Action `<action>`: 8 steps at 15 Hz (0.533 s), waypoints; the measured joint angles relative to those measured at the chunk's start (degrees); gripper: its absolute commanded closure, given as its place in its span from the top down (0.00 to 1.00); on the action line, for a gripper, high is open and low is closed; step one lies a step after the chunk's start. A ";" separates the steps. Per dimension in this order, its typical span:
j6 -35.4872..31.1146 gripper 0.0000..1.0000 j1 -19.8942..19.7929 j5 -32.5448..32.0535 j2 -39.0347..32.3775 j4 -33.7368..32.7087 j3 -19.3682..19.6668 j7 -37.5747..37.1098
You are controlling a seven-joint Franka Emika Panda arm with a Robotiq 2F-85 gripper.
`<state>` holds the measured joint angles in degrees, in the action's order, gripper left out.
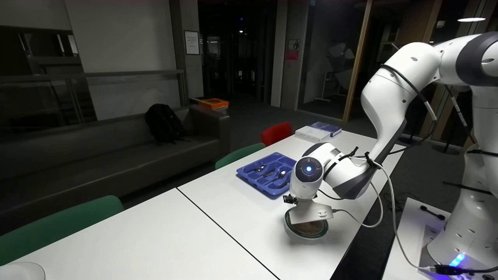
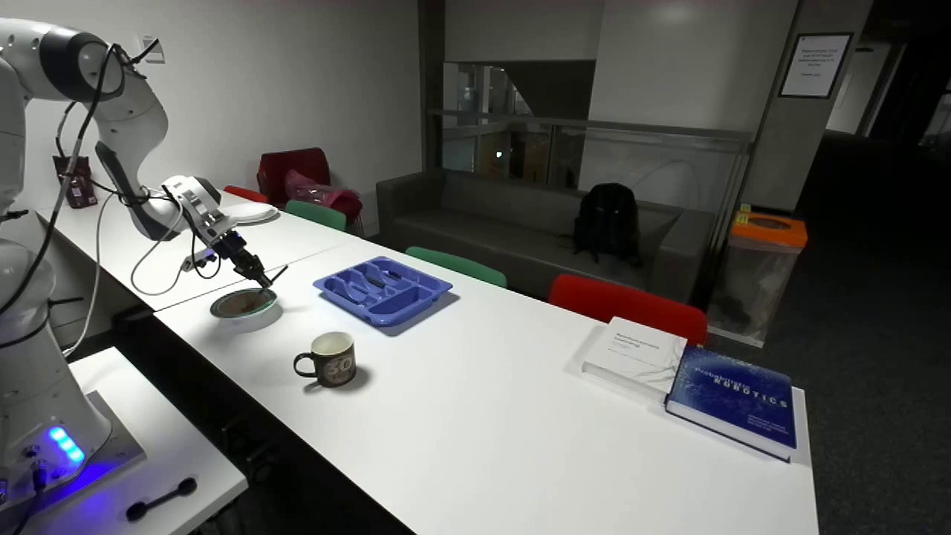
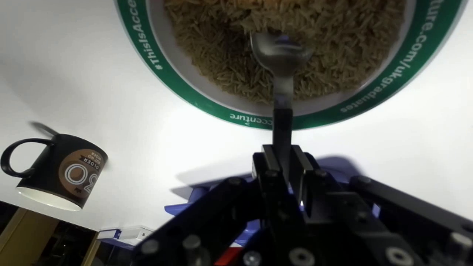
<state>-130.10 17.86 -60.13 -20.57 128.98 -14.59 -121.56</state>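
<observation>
My gripper (image 3: 282,157) is shut on the black handle of a spoon (image 3: 282,123), as the wrist view shows. The spoon's metal head is down in brown rice (image 3: 232,70), partly covered by grains. The rice is in a white bowl with a green lettered rim (image 3: 196,100); the bowl stands on the white table in both exterior views (image 1: 305,236) (image 2: 249,315). In an exterior view the gripper (image 2: 261,281) tilts down over the bowl's edge. A black mug (image 3: 79,171) stands apart from the bowl; it also shows in an exterior view (image 2: 334,364).
A blue cutlery tray (image 1: 268,190) (image 2: 397,301) with cutlery lies near the bowl and behind the gripper in the wrist view (image 3: 177,208). A white book (image 2: 635,357) and a blue book (image 2: 732,401) lie at the table's end. Green and red chairs (image 2: 628,301) line the far side.
</observation>
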 measured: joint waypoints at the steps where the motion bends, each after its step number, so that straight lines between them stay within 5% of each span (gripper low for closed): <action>1: 0.20 0.03 0.02 0.48 0.00 -0.33 0.04 0.49; 8: 0.70 0.03 0.05 2.78 0.02 -1.40 0.26 3.70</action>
<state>-129.40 17.90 -57.35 -20.55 127.58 -14.34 -117.86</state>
